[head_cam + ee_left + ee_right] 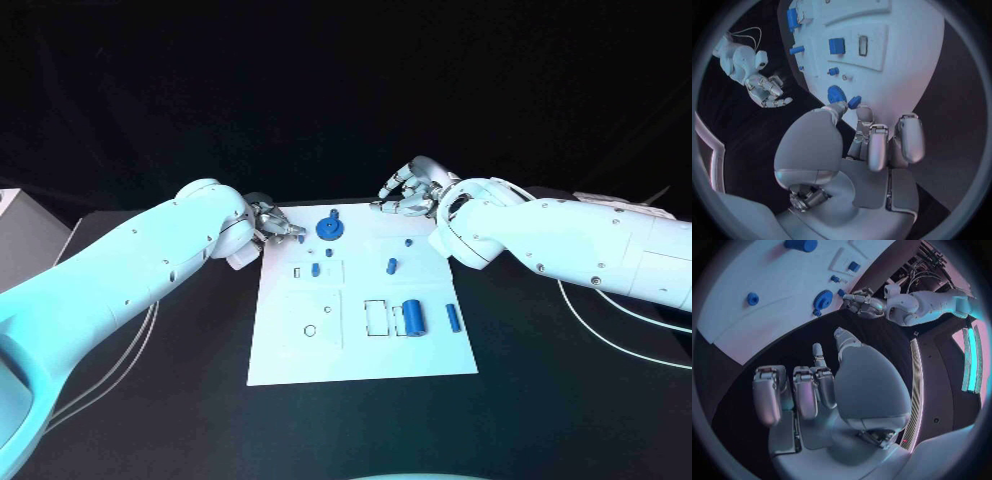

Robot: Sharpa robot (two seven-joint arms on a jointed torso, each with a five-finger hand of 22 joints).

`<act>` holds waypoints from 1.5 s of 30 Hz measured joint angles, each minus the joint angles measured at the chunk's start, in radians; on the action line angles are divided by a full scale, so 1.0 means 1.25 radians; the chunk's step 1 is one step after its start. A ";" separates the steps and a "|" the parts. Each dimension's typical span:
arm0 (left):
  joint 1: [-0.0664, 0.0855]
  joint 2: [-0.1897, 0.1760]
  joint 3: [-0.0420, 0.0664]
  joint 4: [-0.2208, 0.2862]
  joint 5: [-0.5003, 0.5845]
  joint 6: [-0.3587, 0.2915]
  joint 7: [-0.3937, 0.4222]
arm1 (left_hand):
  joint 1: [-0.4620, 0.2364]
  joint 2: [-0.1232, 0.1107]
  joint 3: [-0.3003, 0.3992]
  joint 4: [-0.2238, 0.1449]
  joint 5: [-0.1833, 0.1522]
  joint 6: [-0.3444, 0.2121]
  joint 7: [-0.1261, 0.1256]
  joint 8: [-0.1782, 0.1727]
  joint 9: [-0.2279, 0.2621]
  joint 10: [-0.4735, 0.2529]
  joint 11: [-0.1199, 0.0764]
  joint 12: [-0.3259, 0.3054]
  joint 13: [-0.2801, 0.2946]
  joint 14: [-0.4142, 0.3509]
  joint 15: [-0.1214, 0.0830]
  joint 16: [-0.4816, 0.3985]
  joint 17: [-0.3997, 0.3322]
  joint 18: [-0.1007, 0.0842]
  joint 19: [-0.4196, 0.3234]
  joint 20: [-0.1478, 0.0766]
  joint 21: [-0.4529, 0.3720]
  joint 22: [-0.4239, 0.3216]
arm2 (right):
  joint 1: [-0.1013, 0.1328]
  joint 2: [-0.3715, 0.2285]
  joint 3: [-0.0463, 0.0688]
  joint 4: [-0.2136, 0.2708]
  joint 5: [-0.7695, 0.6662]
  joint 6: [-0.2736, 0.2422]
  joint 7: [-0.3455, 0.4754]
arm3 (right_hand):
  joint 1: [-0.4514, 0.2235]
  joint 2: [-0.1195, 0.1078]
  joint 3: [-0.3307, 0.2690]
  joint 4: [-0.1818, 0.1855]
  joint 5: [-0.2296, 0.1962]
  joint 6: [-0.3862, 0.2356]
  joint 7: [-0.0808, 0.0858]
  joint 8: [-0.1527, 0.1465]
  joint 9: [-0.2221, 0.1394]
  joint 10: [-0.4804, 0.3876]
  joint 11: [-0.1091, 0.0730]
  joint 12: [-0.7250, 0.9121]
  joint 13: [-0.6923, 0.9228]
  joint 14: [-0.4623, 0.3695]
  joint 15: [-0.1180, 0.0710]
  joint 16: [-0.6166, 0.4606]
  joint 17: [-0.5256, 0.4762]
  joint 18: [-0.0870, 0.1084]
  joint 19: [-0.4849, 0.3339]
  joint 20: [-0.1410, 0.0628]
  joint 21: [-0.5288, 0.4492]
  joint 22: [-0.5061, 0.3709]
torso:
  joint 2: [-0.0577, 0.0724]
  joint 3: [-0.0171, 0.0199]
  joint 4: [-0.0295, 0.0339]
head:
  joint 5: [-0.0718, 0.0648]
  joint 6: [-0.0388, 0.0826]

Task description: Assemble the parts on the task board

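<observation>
Reaching with the left hand point(271, 226) toward the small blue block point(330, 229) at the far edge of the white board point(289, 350), fingers apart, holding nothing, tips just beside it. Waiting with the right hand point(408, 193) over the black table point(577, 400), empty, fingers loosely curled. Probably starting on the small blue block; next, needing a firm pinch on it.

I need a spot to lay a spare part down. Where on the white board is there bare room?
The near strip of the task board, below the blue cylinder, is bare. The far edge is crowded: blue gear sits there, with the left hand and right hand on either side.
</observation>
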 measured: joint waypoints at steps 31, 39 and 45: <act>0.002 0.002 -0.002 -0.005 0.019 0.016 0.006 | 0.081 -0.001 0.177 -0.036 0.007 -0.007 -0.002 0.024 -0.009 -0.006 -0.006 -0.009 -0.027 0.003 -0.003 0.003 0.000 0.000 0.003 -0.003 0.003 0.010 | 0.000 0.001 0.000 -0.002 0.000 0.000 0.000 | 0.000 0.000 0.000 0.000 0.000 0.000 0.000 0.000 0.002 0.000 0.000 0.000 0.000 0.000 0.000 0.000 0.001 0.000 0.000 0.000 0.000 0.000 | -0.001 -0.0005 0.0006 | 0.003 0.000; 0.001 -0.002 -0.003 -0.004 0.021 0.021 0.005 | 0.015 -0.017 0.282 -0.094 0.056 -0.008 0.003 0.031 0.000 -0.006 -0.005 -0.012 -0.031 0.003 -0.003 0.003 0.000 0.000 0.006 0.000 0.010 0.016 | 0.000 0.001 0.000 -0.003 0.000 0.000 0.000 | 0.000 0.000 0.000 0.000 0.000 0.000 0.000 0.000 0.002 0.000 0.000 0.000 0.000 0.000 0.000 0.000 0.000 0.000 0.000 0.000 0.000 0.000 | -0.001 -0.0004 0.0006 | 0.004 0.000; 0.001 -0.006 -0.003 -0.002 0.022 0.022 0.005 | 0.001 -0.016 0.282 -0.094 0.091 -0.006 0.006 0.031 0.000 -0.003 -0.002 -0.009 -0.026 0.003 -0.003 0.003 0.000 0.000 0.006 0.000 0.010 0.019 | 0.000 0.002 0.000 -0.005 0.000 0.001 0.000 | 0.000 0.000 0.000 0.000 0.000 0.000 0.000 0.000 0.002 0.000 0.000 0.000 0.000 0.000 0.000 0.000 0.000 0.000 0.000 0.000 0.000 0.000 | -0.001 -0.0003 0.0006 | 0.004 0.001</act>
